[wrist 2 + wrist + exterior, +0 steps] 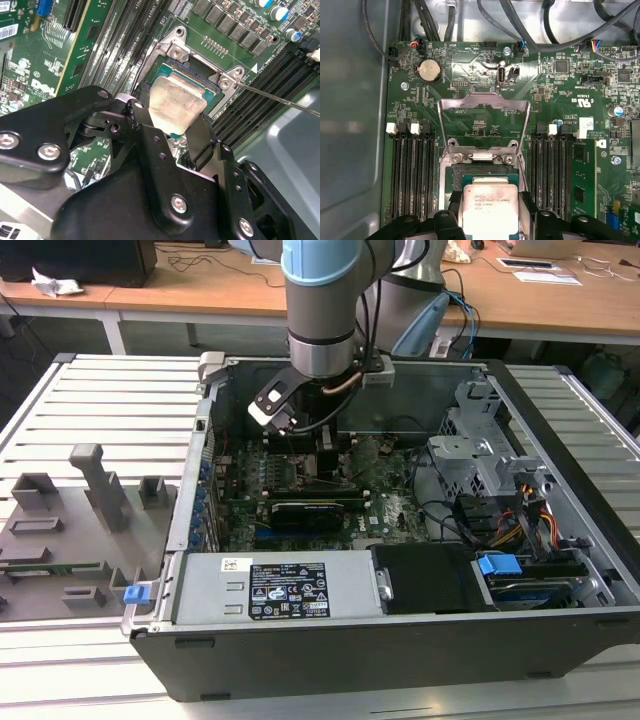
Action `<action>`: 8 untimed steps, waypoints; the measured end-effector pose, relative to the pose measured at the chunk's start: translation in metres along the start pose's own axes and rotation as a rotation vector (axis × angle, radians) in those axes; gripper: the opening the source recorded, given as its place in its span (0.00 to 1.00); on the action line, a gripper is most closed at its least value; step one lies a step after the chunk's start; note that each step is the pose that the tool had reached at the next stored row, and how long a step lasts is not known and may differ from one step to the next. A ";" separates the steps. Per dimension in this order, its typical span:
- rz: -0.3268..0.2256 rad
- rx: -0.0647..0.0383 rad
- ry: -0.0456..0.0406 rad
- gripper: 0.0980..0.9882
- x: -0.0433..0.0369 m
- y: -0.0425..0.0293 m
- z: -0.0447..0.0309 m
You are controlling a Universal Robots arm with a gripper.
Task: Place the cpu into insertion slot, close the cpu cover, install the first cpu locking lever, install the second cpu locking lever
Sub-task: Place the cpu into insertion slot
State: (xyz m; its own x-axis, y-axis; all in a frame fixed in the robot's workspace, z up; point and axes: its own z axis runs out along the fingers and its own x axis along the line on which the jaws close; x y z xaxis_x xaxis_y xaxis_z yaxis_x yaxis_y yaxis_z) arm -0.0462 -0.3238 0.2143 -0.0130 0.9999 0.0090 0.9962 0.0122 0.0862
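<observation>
My gripper (pixel 490 212) is down inside the open computer case (pixel 200 470), shut on the cpu (pixel 489 205), a silver-grey square chip held by two opposite edges between the black fingers (pixel 142 117). In the second wrist view the cpu (pixel 176 102) hangs slightly tilted, right over the insertion slot (pixel 197 70). Part of the slot's dark grid (pixel 480 171) shows beyond the chip. The cpu cover (pixel 482 103), a silvery frame, is swung open past the slot. A thin metal lever rod (pixel 280 100) sticks out beside the socket. In the exterior view the gripper (pixel 325 455) sits low over the green board.
Black memory slots (pixel 410 170) flank the socket on both sides. A long black card (pixel 305 510) lies across the board near the power supply (pixel 270 590). Cables and a drive cage (pixel 490 450) fill the exterior view's right. A grey fixture (pixel 60 530) sits outside the case.
</observation>
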 end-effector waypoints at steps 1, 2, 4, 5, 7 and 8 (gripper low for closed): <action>0.000 0.000 -0.0001 0.49 0.0000 0.0000 0.0002; 0.000 0.000 -0.0002 0.49 0.0003 0.0000 0.0007; 0.001 0.000 -0.0001 0.49 0.0008 0.0004 0.0015; 0.002 0.000 -0.0002 0.49 0.0015 0.0008 0.0023; 0.003 0.000 -0.0004 0.49 0.0023 0.0008 0.0033; 0.004 0.000 -0.0005 0.49 0.0027 0.0007 0.0039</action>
State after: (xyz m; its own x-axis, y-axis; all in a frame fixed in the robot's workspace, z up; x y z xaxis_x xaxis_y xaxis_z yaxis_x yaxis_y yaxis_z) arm -0.0452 -0.3211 0.2106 -0.0092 0.9999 0.0089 0.9962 0.0084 0.0862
